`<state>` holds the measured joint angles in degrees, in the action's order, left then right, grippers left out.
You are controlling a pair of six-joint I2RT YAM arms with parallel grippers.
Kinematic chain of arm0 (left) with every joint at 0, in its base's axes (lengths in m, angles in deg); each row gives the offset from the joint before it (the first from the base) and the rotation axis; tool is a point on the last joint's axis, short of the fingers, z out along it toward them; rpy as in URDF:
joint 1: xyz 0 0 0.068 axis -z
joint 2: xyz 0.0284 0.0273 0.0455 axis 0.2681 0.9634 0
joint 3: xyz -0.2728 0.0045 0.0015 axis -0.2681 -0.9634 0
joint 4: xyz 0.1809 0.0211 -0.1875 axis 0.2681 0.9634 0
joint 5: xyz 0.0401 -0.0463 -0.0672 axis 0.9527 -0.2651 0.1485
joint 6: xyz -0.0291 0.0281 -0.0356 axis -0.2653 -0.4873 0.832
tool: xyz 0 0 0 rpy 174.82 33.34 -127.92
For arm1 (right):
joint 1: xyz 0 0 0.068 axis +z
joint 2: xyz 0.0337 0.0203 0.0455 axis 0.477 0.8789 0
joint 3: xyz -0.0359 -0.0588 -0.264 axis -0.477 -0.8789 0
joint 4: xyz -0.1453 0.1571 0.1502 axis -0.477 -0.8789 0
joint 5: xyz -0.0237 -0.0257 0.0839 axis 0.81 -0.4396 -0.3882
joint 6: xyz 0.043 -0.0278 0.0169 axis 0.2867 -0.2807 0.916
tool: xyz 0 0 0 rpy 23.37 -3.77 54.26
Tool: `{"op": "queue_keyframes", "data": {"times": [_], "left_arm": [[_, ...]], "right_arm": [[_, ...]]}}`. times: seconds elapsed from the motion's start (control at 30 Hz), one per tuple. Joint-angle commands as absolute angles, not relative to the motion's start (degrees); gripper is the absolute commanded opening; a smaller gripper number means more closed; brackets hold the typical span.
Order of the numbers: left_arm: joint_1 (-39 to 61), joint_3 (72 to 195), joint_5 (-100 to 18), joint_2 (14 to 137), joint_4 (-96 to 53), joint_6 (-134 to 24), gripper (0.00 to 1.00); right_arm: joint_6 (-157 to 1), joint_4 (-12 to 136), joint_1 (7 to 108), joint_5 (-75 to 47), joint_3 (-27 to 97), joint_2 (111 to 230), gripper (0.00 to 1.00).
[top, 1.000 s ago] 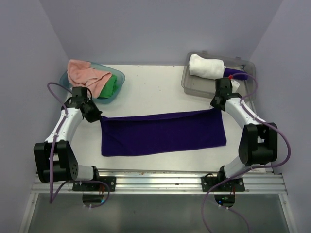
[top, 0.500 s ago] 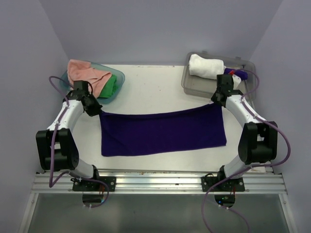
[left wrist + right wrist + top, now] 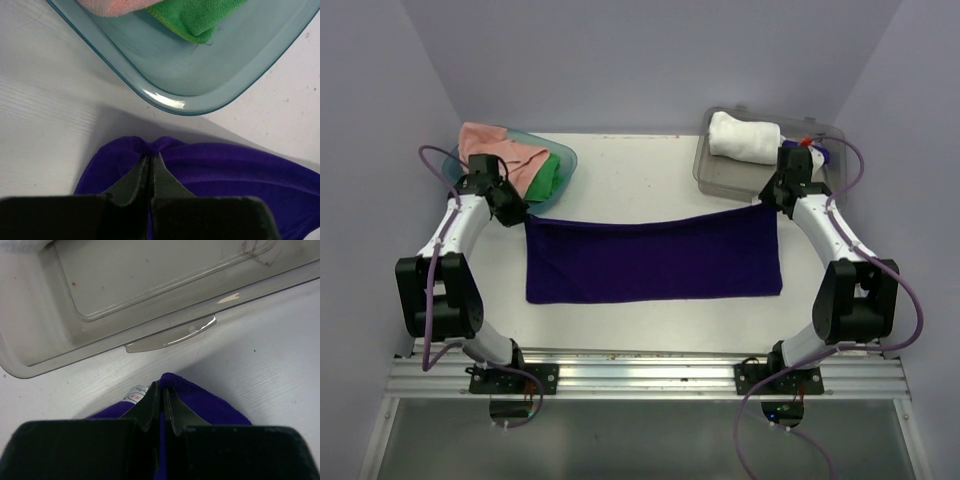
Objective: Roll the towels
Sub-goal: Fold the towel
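Dark purple rectangular cloth towel [image 3: 653, 258] held by its two far corners between two robot arms.

Left jaws are pinched shut on the towel's far left corner, and right jaws are pinched shut on its far right corner. Each wrist view shows purple cloth bunched between closed tips. The towel lies mid-way across the white table [image 3: 640, 170], its long axis running left to right and its near long edge toward the arm bases. Each corner sits at its own jaws, so neither arm is nearer. Just beyond the left jaws is a teal plastic tray [image 3: 567, 165] of pink and green cloths. Just beyond the right jaws is a clear plastic bin [image 3: 705, 170] holding a rolled white towel [image 3: 744, 137]. The next move probably depends on the far edge, stretched straight between the jaws.
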<state>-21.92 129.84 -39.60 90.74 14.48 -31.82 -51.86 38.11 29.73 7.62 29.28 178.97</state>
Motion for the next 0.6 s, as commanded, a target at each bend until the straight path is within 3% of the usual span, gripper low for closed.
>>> {"op": "queue_keyframes", "data": {"times": [0.0,0.13,0.57], "left_arm": [[-22.6,129.3,-39.1,86.5,14.4,-33.7,0.00],[-22.6,124.8,-40.3,79.7,16.5,-36.4,0.00],[-22.6,107.5,-49.5,67.1,18.6,-34.6,0.00]], "right_arm": [[-51.2,38.7,28.8,6.9,27.4,175.8,0.00],[-48.1,37.5,25.3,-1.7,22.0,171.4,0.00],[-49.7,31.5,22.8,4.3,5.2,156.5,0.00]]}}
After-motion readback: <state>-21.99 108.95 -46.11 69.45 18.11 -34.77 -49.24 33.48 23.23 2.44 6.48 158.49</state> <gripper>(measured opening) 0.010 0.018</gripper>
